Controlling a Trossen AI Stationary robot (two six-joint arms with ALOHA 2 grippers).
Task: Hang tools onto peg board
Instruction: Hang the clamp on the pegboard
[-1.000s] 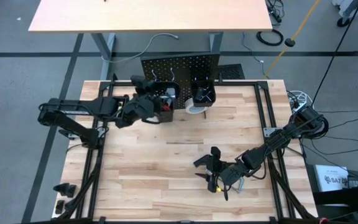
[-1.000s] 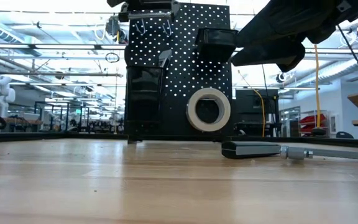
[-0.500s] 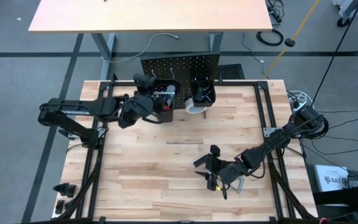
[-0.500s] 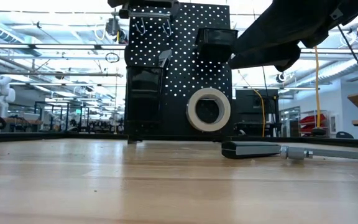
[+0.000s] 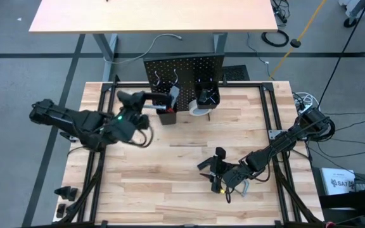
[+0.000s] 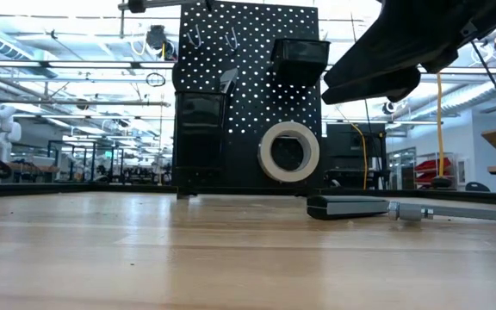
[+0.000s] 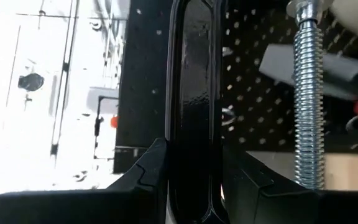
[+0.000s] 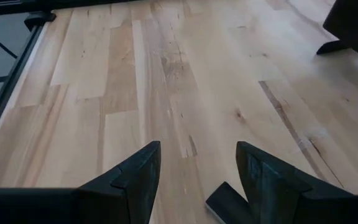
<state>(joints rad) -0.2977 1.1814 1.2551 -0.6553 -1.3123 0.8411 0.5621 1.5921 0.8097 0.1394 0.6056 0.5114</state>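
The black peg board (image 5: 184,66) stands upright at the table's far edge, also in the low view (image 6: 248,95). It carries two black bins (image 6: 300,53) and silver hooks. A white tape roll (image 6: 288,151) sits against its front. My left gripper (image 5: 138,104) is shut on a black C-clamp (image 7: 194,93) with a silver screw (image 7: 307,93), left of the board and apart from it. My right gripper (image 5: 213,166) is open over the near right of the table. A grey bar-shaped tool with a dark end (image 6: 351,207) lies on the table by it. My left gripper pinches the C-clamp's black frame bar (image 7: 194,162) between its two fingers (image 7: 145,183), which lie along the bar. The fingers come roughly level from the table's left. The clamp is lifted clear of the table and reaches out past the fingertips toward the peg board.
A red-handled tool (image 5: 168,109) stands in the left bin. A dark end of a tool (image 8: 229,202) shows low between my right gripper's fingers. Bare tan tabletop (image 5: 170,164) lies between the two arms. A second table (image 5: 151,16) stands beyond the peg board.
My left gripper has drawn back from the peg board's upper left toward the table's left and near edges. It stays shut on the C-clamp, which has come away from the board with it.
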